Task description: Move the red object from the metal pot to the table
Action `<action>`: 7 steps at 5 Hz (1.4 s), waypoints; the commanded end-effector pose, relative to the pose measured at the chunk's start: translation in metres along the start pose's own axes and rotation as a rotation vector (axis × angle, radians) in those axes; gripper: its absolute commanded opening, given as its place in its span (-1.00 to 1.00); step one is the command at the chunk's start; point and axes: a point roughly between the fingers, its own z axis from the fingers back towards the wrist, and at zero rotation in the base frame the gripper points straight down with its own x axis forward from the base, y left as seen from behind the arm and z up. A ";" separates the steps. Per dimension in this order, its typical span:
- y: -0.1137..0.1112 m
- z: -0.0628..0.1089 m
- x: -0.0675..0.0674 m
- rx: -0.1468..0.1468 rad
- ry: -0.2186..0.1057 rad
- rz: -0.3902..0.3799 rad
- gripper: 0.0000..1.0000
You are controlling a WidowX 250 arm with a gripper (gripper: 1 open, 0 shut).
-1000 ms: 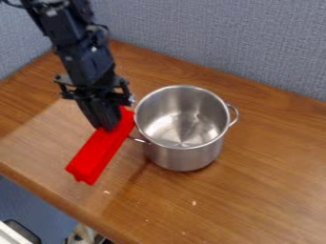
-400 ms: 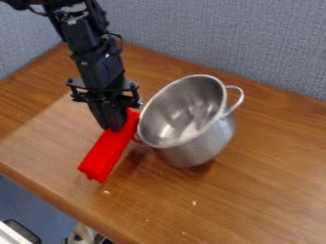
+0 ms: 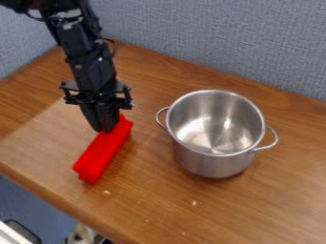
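Observation:
The red object [image 3: 99, 158] is a long bright red bar lying on the brown wooden table [image 3: 166, 195], left of the metal pot [image 3: 214, 164]. The pot stands upright with nothing in it, a loop handle on each side of its rim. My gripper [image 3: 106, 124] points down at the bar's far end, with its dark fingers on either side of that end. I cannot make out whether the fingers still press on the bar. A gap of bare wood separates the bar from the pot.
The table's rounded front edge [image 3: 76, 205] runs close below the bar's near end. A grey-blue wall [image 3: 242, 38] stands behind the table. Bare wood lies in front of the pot and at the far left.
The pot tipped, then slid right and now stands upright away from the bar. The gripper sank slightly with the bar, which now lies flatter on the table.

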 end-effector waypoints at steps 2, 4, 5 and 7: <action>-0.003 0.007 0.004 0.020 -0.035 -0.021 1.00; -0.007 0.010 0.003 0.036 -0.045 -0.034 1.00; -0.010 0.013 0.002 0.038 -0.050 -0.041 1.00; -0.017 0.023 0.001 0.041 -0.075 -0.058 1.00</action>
